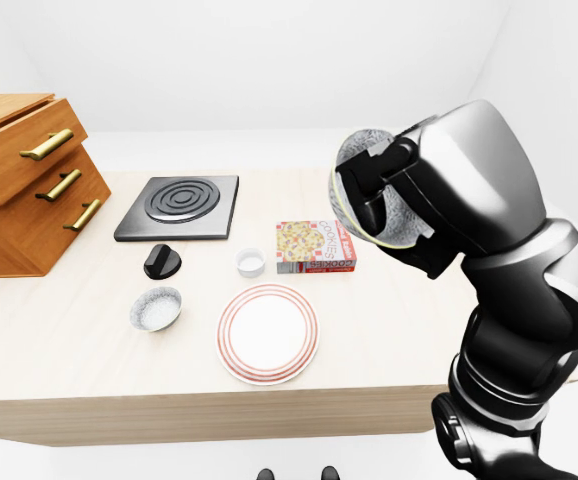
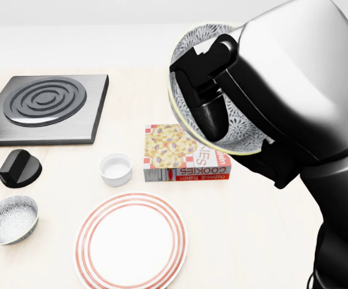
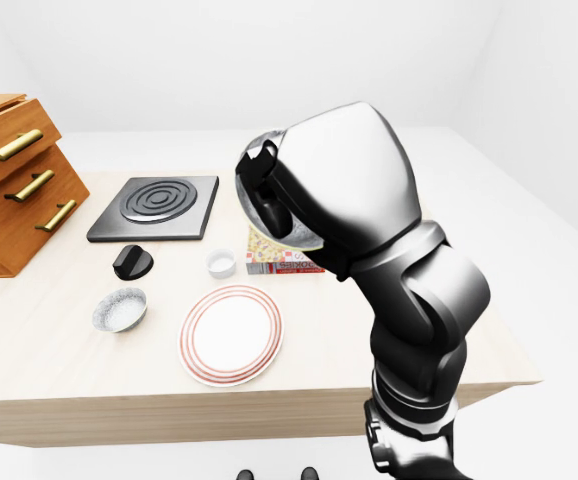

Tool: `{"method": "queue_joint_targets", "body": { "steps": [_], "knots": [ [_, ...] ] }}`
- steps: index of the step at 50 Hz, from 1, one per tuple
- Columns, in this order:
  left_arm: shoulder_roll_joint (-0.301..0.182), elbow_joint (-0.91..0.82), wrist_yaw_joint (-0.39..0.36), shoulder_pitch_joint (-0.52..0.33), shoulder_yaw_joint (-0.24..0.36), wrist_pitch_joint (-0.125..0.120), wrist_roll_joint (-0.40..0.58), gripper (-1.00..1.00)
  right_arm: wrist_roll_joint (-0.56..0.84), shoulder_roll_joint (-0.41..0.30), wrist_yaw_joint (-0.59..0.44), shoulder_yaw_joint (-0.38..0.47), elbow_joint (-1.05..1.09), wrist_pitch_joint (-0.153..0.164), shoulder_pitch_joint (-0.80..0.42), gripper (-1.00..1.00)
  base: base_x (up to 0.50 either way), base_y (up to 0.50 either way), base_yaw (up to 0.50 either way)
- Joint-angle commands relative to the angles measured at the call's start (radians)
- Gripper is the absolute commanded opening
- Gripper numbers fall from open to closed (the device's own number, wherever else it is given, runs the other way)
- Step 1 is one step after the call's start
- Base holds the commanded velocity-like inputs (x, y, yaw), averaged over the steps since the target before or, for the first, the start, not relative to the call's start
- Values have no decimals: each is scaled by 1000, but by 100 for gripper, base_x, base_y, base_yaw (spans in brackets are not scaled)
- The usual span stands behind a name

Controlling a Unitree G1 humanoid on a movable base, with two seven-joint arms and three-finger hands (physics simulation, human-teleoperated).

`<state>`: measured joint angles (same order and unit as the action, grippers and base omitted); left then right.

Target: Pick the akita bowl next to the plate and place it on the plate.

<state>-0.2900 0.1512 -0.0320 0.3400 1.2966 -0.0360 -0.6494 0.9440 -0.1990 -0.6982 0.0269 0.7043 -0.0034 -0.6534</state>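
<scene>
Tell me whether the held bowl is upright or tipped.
Tipped. In the head view the bowl in the right hand stands nearly on edge, its rim facing the view's left, high above the plate.

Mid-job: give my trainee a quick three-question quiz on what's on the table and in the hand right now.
1. True or false: the plate has a bowl on it.
2. What does the right hand hold? A mug; B patterned bowl; C spoon.
3. Fill in: in the head view, the white ramekin sits to the ___ of the cookie box.
Key: 1 false; 2 B; 3 left.
</scene>
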Motion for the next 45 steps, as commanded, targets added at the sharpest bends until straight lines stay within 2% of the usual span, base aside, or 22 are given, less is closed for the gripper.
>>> {"method": "queue_joint_targets", "body": {
  "steps": [1,5,10,15,22,23,27,33,40,45],
  "knots": [
    [-3,19,-1,-4,-13,16,5,100,40,173,0,-143,153,33,-41,-100,0,0,0],
    [-4,27,-1,-3,-17,20,2,100,88,259,0,-204,183,1,21,-100,0,0,0],
    [-1,16,4,-3,-21,16,5,100,124,331,0,-315,207,-84,203,-100,0,0,0],
    [0,16,4,-3,-21,15,5,100,151,356,0,-385,179,-84,349,-100,0,0,0],
    [-1,18,4,-5,-23,16,6,100,171,378,0,-414,126,-84,384,-100,0,0,0],
    [-2,23,3,-6,-25,20,8,100,172,381,0,-437,117,-84,425,-100,0,0,0],
    [-2,23,3,-4,-26,20,6,100,154,329,0,-433,36,-84,481,-100,0,0,0],
    [-9,44,0,-8,-34,34,7,100,126,301,0,-439,-39,-84,536,-100,0,0,0],
    [-9,43,1,-5,-37,34,5,100,107,299,0,-425,-109,-84,504,-100,0,0,0],
    [-10,48,1,-6,-40,37,7,100,155,271,0,-362,-218,-84,438,-100,0,0,0]
  ]
}}
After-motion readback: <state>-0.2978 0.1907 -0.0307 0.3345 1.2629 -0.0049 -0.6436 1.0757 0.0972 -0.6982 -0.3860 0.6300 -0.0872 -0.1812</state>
